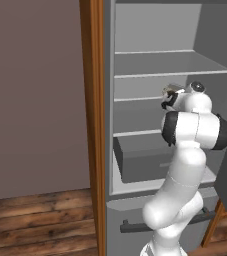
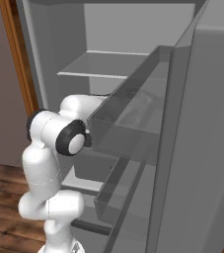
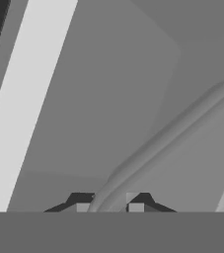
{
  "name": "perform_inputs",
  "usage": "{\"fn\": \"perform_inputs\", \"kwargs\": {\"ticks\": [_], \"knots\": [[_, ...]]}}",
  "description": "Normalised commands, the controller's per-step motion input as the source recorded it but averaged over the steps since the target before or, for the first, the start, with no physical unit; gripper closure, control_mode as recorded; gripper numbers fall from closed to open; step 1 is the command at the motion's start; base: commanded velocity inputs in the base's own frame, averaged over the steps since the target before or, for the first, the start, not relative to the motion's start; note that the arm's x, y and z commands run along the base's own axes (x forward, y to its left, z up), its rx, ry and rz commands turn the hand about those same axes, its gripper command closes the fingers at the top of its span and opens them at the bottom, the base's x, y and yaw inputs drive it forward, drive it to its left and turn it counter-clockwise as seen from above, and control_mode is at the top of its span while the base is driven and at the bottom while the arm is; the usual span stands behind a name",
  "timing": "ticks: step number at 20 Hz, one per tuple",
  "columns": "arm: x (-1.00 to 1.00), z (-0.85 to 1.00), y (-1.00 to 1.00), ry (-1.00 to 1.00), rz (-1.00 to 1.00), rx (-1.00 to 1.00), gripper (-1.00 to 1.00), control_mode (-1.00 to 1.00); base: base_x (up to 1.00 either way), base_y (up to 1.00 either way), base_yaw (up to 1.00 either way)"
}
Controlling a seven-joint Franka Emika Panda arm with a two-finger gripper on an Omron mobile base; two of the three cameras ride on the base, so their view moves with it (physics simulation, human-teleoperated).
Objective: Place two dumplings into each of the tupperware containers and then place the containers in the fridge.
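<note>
The fridge (image 1: 155, 65) stands open, with pale grey shelves and a grey drawer (image 1: 140, 160) inside. My arm reaches in at the level of the second shelf. In the hand view my gripper (image 3: 109, 206) is shut on the curved smoky-grey rim of a tupperware container (image 3: 172, 133), which runs from between the fingertips (image 3: 82, 206) up to the right. In the left base view the gripper (image 1: 168, 94) sits just above the middle shelf, and a small edge of the container (image 1: 172, 88) shows by the hand. The dumplings are hidden.
The fridge door (image 2: 202, 148) hangs open on the right, its see-through bins (image 2: 128, 128) close to my arm's elbow. A wood-panelled side (image 1: 92, 125) borders the fridge on the left. Below is a wooden floor (image 1: 35, 220).
</note>
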Motion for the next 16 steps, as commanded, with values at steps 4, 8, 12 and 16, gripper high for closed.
{"fn": "perform_inputs", "kwargs": {"ticks": [4,8,12,16], "knots": [[0.55,-0.4,-0.06,0.0,-0.04,0.0,1.0,-1.0,0.0,0.0,0.0],[0.53,-0.48,-0.04,0.0,-0.03,0.0,1.0,-1.0,0.0,0.0,0.0],[0.5,-0.54,-0.22,0.03,-0.03,0.0,1.0,-1.0,0.0,0.0,0.0],[0.49,-0.46,-0.09,0.04,-0.02,0.0,1.0,-1.0,0.0,0.0,0.0]]}}
